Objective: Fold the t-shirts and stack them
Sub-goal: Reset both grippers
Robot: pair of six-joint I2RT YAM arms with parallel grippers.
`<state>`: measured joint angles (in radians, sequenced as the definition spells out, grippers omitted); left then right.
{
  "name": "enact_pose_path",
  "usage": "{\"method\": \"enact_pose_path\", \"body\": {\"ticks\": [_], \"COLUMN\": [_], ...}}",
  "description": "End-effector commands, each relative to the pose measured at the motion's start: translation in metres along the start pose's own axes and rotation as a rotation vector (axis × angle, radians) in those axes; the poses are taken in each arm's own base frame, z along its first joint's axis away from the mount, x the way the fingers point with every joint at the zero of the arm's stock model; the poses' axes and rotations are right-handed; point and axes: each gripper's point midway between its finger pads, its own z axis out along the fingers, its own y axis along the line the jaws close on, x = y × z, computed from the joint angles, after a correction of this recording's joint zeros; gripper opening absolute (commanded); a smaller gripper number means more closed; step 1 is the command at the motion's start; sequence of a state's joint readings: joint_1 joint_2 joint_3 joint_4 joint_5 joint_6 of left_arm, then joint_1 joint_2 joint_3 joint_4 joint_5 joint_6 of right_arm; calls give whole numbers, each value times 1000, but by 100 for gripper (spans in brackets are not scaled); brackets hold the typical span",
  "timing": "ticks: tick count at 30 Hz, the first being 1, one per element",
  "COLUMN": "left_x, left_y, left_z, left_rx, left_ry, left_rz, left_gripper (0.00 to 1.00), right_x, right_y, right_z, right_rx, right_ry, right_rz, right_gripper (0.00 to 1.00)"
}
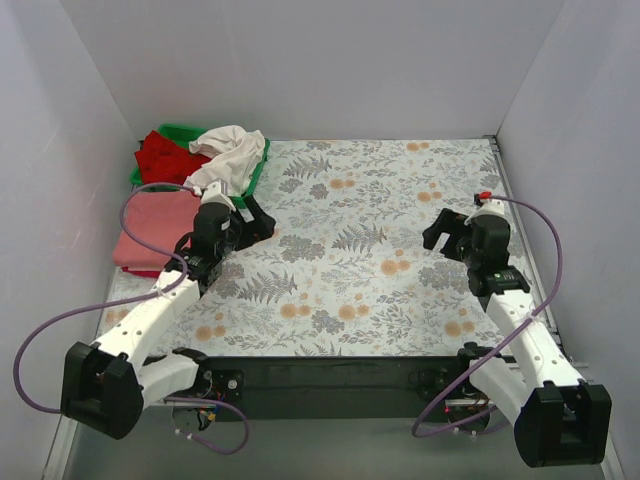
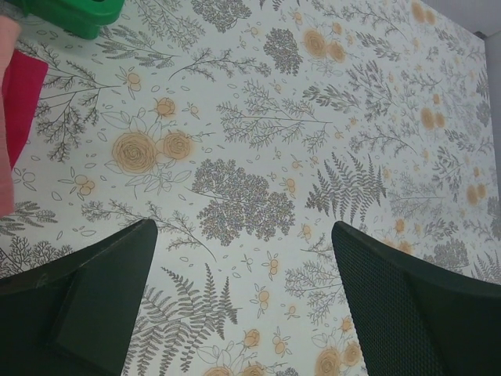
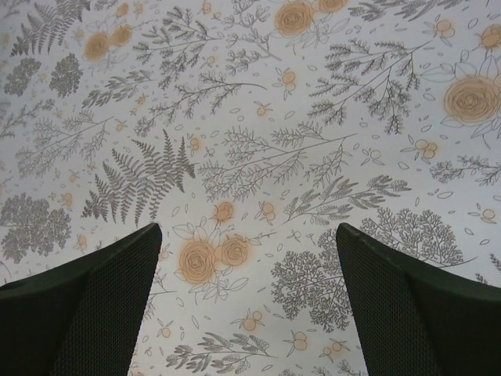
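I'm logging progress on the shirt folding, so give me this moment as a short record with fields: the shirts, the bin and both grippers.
folded pile: salmon-pink shirt on top, at the left side of the table
green bin: far left corner, holding unfolded shirts
in the bin: red shirt; cream-white shirt draped over the rim
left gripper: open, empty, over the patterned table near the bin
right gripper: open, empty, over the table's right side

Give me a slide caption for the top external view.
Left end effector and right end effector open over floral table; t-shirts fill green bin.
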<state>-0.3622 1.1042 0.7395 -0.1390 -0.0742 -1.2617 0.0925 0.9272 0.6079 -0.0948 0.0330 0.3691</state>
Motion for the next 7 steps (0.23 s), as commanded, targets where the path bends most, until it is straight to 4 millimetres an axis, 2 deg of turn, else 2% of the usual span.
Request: {"method": "enact_pose_path", "body": {"ticks": [1,4,7], "left_x": [2,6,9], "left_y": [8,13,14], "left_z": [-5,-7,-11], "left_rx": [-26,-33,-29], "left_ry": [-36,-38,-41], "left_rz": [-37,-50,-68], "left_gripper": [94,94,94], "right_x": [15,26,24], "right_y": [-1,-7,-9], "right_z": [-3,-6,-13], "right_rx": [-31,-18,-15], "right_ry": [-25,-34,-62], "right_rz": [51,48,52], "right_gripper": [98,98,98]}}
